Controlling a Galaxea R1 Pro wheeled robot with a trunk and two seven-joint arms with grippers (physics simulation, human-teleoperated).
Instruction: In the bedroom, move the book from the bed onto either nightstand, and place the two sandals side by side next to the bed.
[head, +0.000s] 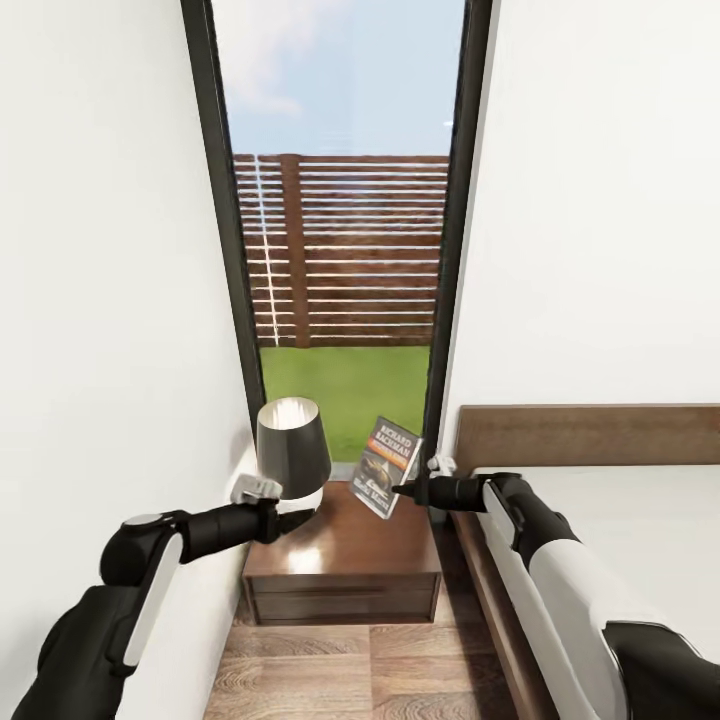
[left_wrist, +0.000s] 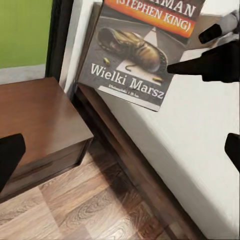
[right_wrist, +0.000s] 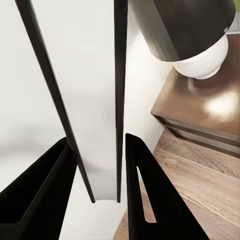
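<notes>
- right claw (head: 405, 489) clamped on book (head: 386, 466), held tilted in air over nightstand (head: 350, 556) right-rear corner, beside lamp (head: 293, 447)
- nightstand top lies straight below book
- left claw (head: 300, 518) apart, empty, over nightstand's left side

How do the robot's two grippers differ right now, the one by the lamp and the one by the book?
The right gripper is shut on the book, holding it tilted in the air above the nightstand; the left gripper holds nothing. The right gripper is on the bed side of the nightstand, the left gripper by the lamp base on the wall side. Both have black fingers on black-and-white arms.
</notes>
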